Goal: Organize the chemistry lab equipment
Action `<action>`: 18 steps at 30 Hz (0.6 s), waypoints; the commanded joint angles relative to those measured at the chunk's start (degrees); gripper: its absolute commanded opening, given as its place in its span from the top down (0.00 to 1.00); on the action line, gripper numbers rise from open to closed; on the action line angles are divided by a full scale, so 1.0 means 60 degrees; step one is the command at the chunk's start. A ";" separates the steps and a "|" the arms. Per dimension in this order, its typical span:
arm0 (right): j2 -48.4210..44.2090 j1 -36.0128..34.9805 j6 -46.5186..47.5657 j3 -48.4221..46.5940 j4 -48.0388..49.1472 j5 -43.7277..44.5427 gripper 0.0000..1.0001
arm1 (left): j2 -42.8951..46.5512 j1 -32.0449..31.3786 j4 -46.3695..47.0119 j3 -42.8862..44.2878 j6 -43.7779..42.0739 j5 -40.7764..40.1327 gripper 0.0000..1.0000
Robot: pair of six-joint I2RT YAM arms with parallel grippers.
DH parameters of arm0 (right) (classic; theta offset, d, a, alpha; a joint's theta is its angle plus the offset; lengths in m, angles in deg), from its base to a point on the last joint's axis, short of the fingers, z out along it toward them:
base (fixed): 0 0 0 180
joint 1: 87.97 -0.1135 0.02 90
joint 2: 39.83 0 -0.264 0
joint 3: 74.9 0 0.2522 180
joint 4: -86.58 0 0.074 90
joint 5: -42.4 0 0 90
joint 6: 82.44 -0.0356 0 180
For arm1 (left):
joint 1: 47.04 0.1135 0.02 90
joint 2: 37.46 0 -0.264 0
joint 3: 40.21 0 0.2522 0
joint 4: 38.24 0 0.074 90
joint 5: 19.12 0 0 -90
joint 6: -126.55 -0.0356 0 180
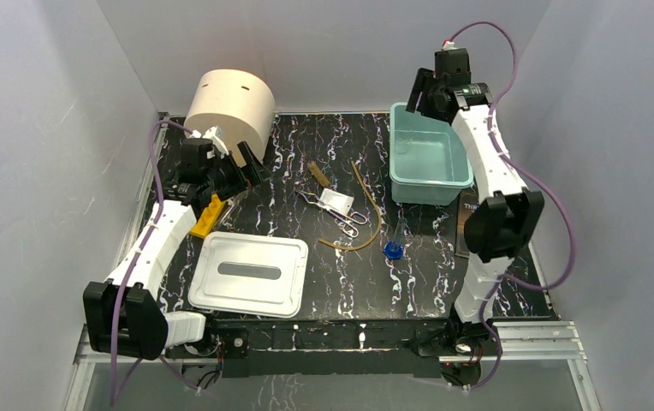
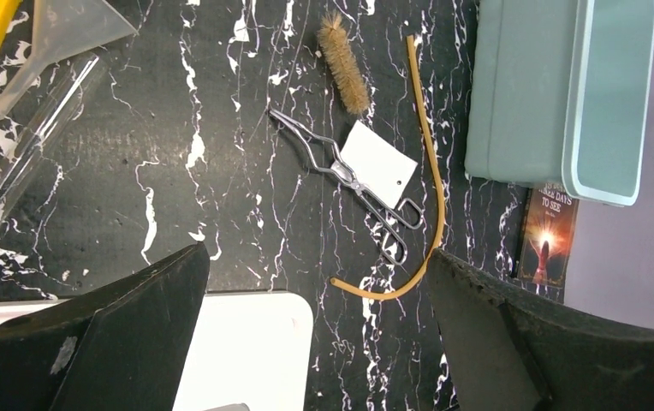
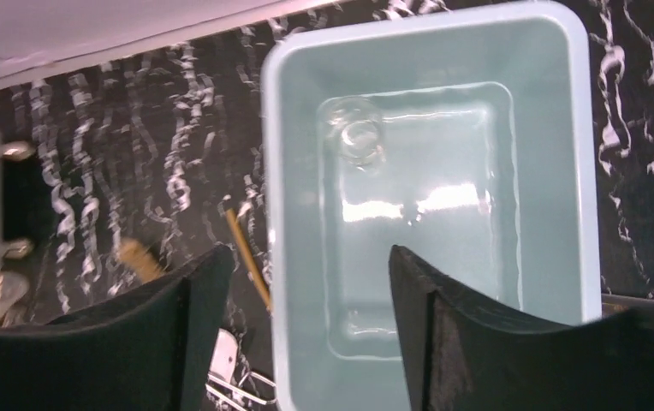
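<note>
right gripper (image 3: 308, 257) hangs above the teal bin (image 1: 431, 192), jaws spread with nothing between them. on the bin's floor, toward one corner, lies the clear beaker (image 3: 353, 137), the only piece that looks put away. outside, beside the bin's left wall, lie the brush (image 2: 343, 64), tan rubber tube (image 2: 433, 171), white packet (image 2: 379, 163) and metal tongs (image 2: 345, 175); the measuring cylinder with blue base (image 1: 395, 248) sits near its front corner. well apart from the bin, the left gripper (image 1: 242, 167) stands wide and empty by the yellow rack (image 1: 208, 216). most sorting seems left.
</note>
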 commanded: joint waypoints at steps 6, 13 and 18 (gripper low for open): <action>-0.2816 -0.2312 0.2655 0.2908 0.2416 -0.0837 0.10 | -0.0009 -0.0021 0.0099 0.0802 -0.0274 -0.0333 0.02; -0.2723 -0.3960 0.3155 0.3713 0.2559 -0.2087 0.15 | 0.0273 -0.0024 -0.0027 0.0877 -0.0588 -0.1122 0.02; -0.2028 -0.4758 0.3240 0.4085 0.2521 -0.2356 0.26 | 0.0167 -0.0028 -0.0172 0.0840 -0.0004 -0.1692 0.02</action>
